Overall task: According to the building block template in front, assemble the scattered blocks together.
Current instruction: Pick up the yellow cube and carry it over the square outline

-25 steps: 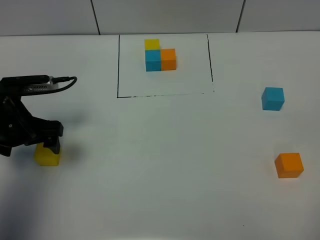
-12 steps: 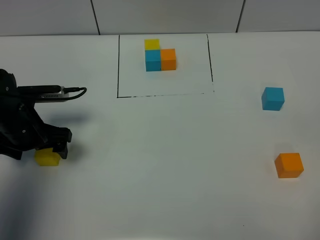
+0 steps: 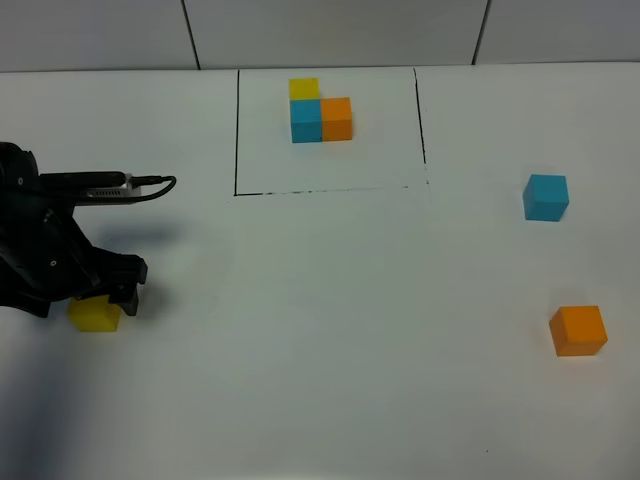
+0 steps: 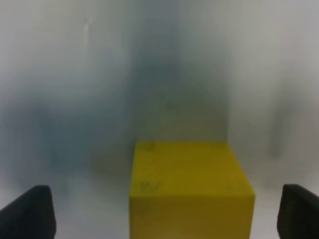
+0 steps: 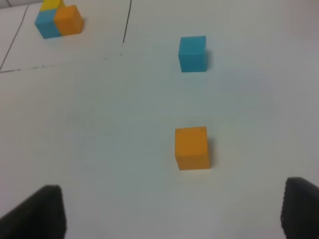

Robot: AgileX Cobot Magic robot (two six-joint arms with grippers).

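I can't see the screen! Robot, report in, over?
Left gripper open, astride yellow cube. Right gripper open, empty. Blue cube, orange cube untouched. Nothing blocking.

Table: we see a plain white matte top [image 3: 330,330] that fills nearly all of the exterior high view and lies under both wrist views
Wall: behind the table's far edge we see a strip of pale grey wall [image 3: 330,30]
Seams: 2 thin dark seams [image 3: 187,30] split that wall into 3 panels, each leaning a little
Light: soft and even; we find only faint, blurred shadows, the broadest a grey patch [image 3: 30,420] at the table's near left corner
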